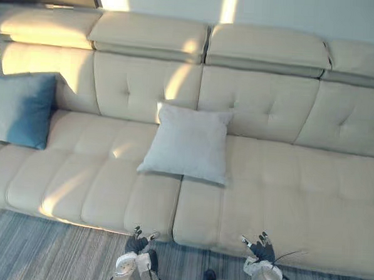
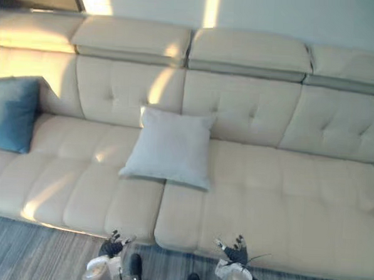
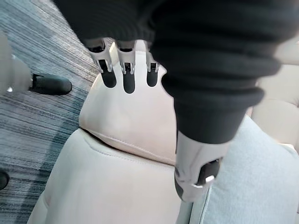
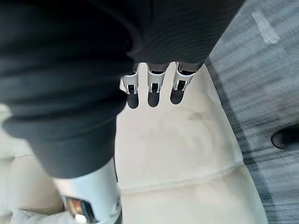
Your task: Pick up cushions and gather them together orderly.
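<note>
A light grey cushion point(image 1: 189, 143) leans against the backrest in the middle of the cream sofa point(image 1: 297, 196). A blue cushion point(image 1: 22, 108) stands against the backrest at the far left end. My left hand point(image 1: 137, 243) hovers low at the sofa's front edge, below the grey cushion, with fingers point(image 3: 126, 74) straight and nothing in it. My right hand point(image 1: 260, 249) hangs at the front edge further right, fingers point(image 4: 152, 91) straight, also holding nothing. The grey cushion's corner point(image 3: 252, 186) shows past the left thumb in the left wrist view.
A grey striped carpet point(image 1: 37, 251) lies in front of the sofa. The sofa's right half point(image 2: 297, 196) is bare seat. Sunlight patches fall across the left seats and backrest.
</note>
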Available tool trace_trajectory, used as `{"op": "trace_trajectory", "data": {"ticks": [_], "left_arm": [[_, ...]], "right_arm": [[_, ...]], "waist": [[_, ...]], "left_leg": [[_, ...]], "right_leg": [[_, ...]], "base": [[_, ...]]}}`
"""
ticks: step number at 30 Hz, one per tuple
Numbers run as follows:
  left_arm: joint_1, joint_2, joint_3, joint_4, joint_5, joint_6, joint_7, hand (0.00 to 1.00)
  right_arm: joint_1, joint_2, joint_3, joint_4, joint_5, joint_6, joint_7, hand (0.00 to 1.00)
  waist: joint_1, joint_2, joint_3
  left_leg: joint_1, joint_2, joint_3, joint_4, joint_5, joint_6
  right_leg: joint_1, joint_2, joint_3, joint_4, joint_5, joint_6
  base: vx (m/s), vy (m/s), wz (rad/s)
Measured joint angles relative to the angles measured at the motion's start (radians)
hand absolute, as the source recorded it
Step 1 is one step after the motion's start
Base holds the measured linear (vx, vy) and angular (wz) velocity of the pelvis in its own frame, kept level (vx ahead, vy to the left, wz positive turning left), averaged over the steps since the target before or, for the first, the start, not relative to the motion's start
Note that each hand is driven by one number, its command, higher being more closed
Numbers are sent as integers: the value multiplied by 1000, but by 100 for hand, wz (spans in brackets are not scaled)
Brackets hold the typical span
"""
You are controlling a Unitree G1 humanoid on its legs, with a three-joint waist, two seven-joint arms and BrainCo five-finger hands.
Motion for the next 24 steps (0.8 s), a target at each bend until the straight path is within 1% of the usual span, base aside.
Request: {"op": "trace_trajectory", "data": {"ticks": [4,7,8,9,11,12,13,15,16,17,18,19,20,21,22,23,24], "left_arm": [[-7,8,11,24,45,1,0,0],[-26,13,8,26,69,1,0,0],[-39,17,-1,26,71,1,0,0],[-66,28,-22,26,72,1,0,0],[-100,33,-34,23,86,1,-1,0],[-109,30,-32,19,93,1,-1,0],[-110,29,-29,9,95,1,-1,0],[-82,34,-24,-8,105,1,0,0],[-61,45,-23,-10,108,1,0,0],[-48,51,-21,-10,108,2,1,0],[-35,50,-13,-5,108,7,1,0],[-36,36,-9,11,108,17,1,0],[-35,20,-10,25,108,21,1,0],[-37,1,-20,44,108,23,2,0],[-38,-12,-41,60,109,25,-1,0],[-35,-27,-57,67,110,31,0,0],[-32,-32,-74,67,113,35,-2,0]], "right_arm": [[-26,-7,-27,84,-16,9,1,0],[-57,-7,-23,110,-16,11,2,0],[-71,-8,-12,110,-16,11,2,0],[-89,-9,11,108,-16,11,2,0],[-93,-13,41,107,-15,11,2,0],[-94,-18,51,106,-15,12,6,0],[-93,-16,52,106,-16,17,8,0],[-94,-21,65,108,-18,21,10,0],[-95,-23,84,110,-21,21,11,0],[-96,-22,92,111,-41,21,12,0],[-100,-25,95,112,-58,22,12,0],[-114,-44,99,112,-57,24,11,0],[-127,-51,100,112,-57,24,9,0],[-146,-70,101,117,-57,24,8,0],[-151,-87,101,122,-57,24,7,0],[-144,-100,100,129,-57,26,6,0],[-134,-107,100,147,-57,26,6,0]], "waist": [[0,0,-4],[0,-2,2],[1,-3,6],[1,-8,21],[0,-12,25],[0,-3,31],[-1,3,35],[3,2,33],[8,-5,26],[15,-13,17],[30,-36,-2],[58,-11,-7],[63,1,-3],[62,25,3],[55,42,15],[47,51,19],[43,49,20]], "left_leg": [[17,-2,23,-2,-6,4],[13,3,68,11,-19,12],[5,8,77,29,-28,14],[-15,19,82,83,-57,17],[-38,34,83,132,-89,37],[-39,49,89,134,-88,45],[-34,46,88,134,-80,55],[-18,42,76,128,-66,57],[-9,33,73,113,-52,55],[-7,29,71,107,-40,49],[-30,25,71,110,-21,40],[-59,38,71,107,9,31],[-83,46,57,107,20,38],[-102,51,28,104,33,32],[-101,55,17,101,47,20],[-88,56,5,89,61,2],[-63,53,-4,65,73,-3]], "right_leg": [[34,5,30,-59,38,13],[12,12,83,-59,74,33],[4,14,94,-58,85,36],[0,15,105,-53,97,43],[-9,9,100,-39,110,47],[-16,4,73,11,81,48],[-48,-18,14,191,14,41],[-18,-68,-48,395,-65,60],[23,-103,-65,435,-90,70],[55,-121,-65,420,-90,76],[82,-119,-52,313,-122,94],[85,-89,-62,234,-129,84],[86,-73,-64,189,-130,84],[95,-58,-68,143,-132,79],[113,-52,-77,115,-133,63],[131,-49,-90,104,-132,59],[141,-49,-97,95,-126,49]], "base": [[79,25,-18],[26,29,-51],[-80,52,-44],[-111,50,-30],[-114,36,-12],[-130,23,8],[-135,1,20],[-139,-41,25],[-133,-116,18],[-91,-197,4],[-103,-251,-19],[-100,-213,-30],[-130,-147,-31],[-146,-97,-12],[-146,-74,2],[-160,-39,13],[-134,-10,8]]}}
